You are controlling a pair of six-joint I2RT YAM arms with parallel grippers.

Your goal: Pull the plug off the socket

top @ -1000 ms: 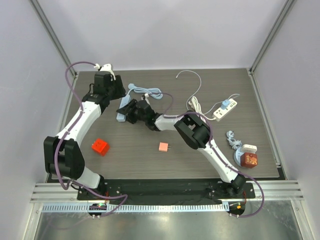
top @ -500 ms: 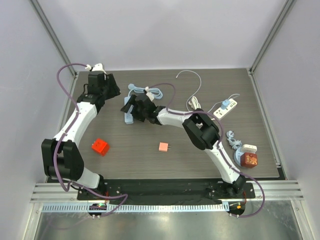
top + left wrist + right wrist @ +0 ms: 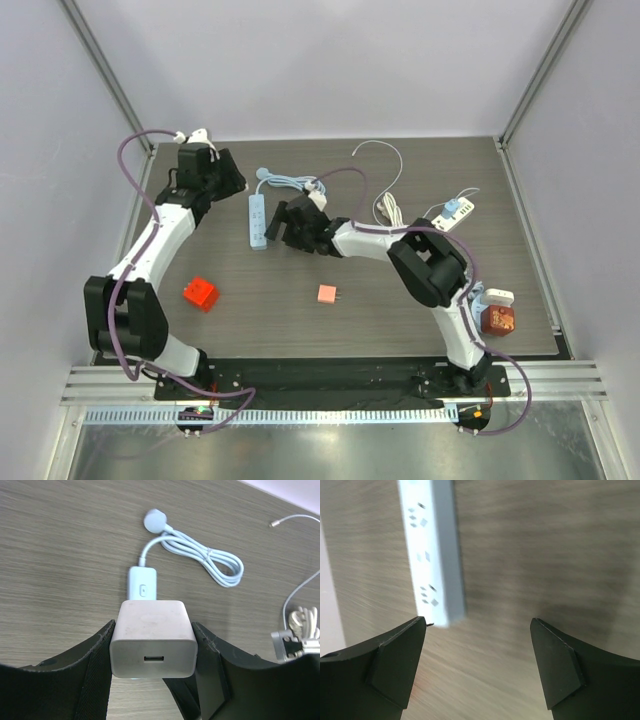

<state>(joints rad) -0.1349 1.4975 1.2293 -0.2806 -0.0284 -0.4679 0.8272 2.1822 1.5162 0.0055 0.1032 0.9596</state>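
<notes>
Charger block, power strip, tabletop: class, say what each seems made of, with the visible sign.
Charger block: probably matte white plastic; smooth moulded faces, rounded edges.
Power strip: probably white plastic; uniform, smooth, moulded slots.
Tabletop: wood or wood-look laminate; grey-brown with fine straight grain, which one is unclear.

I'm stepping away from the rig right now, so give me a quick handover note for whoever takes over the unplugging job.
Grippers: the left gripper has its jaws shut on the white charger plug. The right gripper has its jaws open and empty, beside the power strip.
Things: the power strip lies flat on the table, apart from the plug, and its visible sockets are empty.
Done: the plug looks to be off the socket.
Left: probably only setting the plug down and backing both arms away.
</notes>
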